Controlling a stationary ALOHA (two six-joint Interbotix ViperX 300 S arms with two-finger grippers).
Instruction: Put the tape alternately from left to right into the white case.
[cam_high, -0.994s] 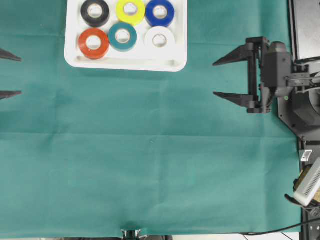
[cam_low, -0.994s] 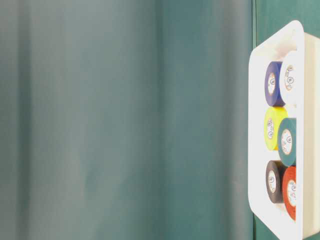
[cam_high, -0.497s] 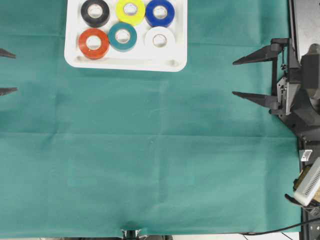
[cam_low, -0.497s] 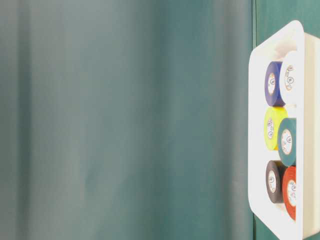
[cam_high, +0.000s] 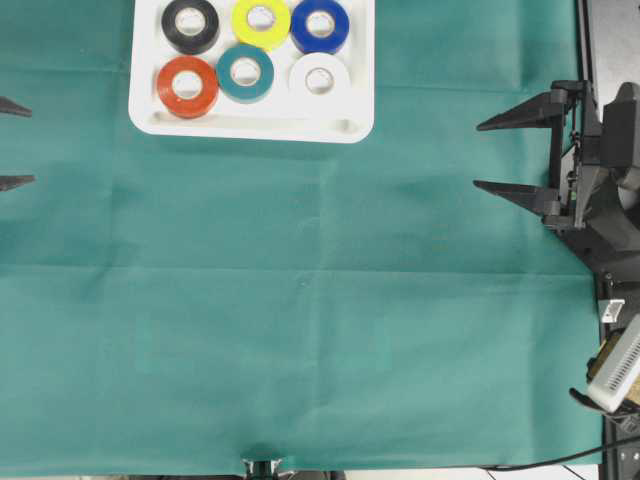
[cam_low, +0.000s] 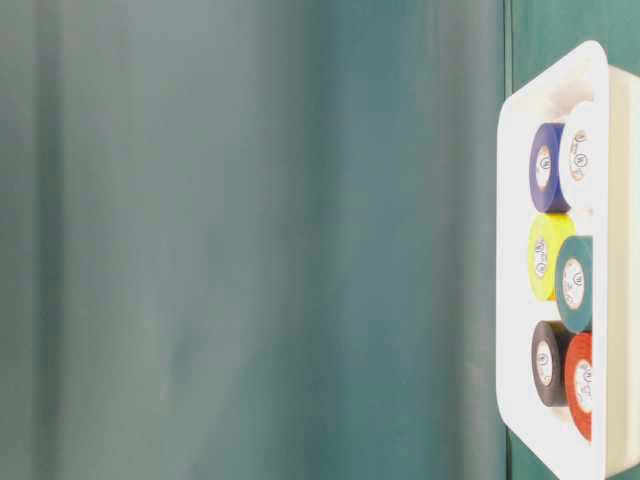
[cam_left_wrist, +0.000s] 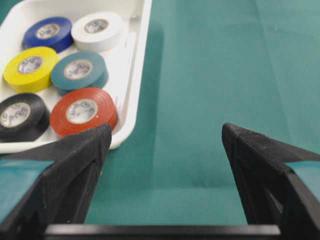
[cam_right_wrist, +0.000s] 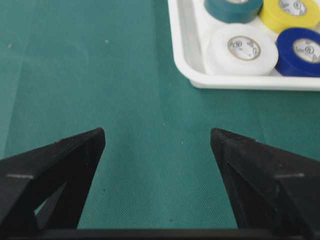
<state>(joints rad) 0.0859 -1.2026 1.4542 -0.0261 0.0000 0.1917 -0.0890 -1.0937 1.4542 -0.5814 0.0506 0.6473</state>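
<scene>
The white case (cam_high: 250, 127) lies at the top of the overhead view on the green cloth. Several rolls of tape lie flat inside: black (cam_high: 190, 24), yellow (cam_high: 261, 21) and blue (cam_high: 320, 24) at the back, red-orange (cam_high: 187, 86), teal (cam_high: 245, 72) and white (cam_high: 319, 78) in front. My left gripper (cam_high: 20, 144) stands open at the far left edge, away from the case (cam_left_wrist: 131, 75), nothing between its fingers. My right gripper (cam_high: 480, 155) is open and empty at the right edge, well right of the case (cam_right_wrist: 185, 60).
The green cloth (cam_high: 320, 320) covers the table. Dark equipment (cam_high: 610, 50) and a pale device (cam_high: 615, 365) sit along the right edge beyond the cloth. The table-level view shows the case (cam_low: 520, 250) on its right side with the rolls in it.
My right gripper has drawn back to the right, away from the case, staying open. My left gripper has barely moved. The rolls have stayed put.
</scene>
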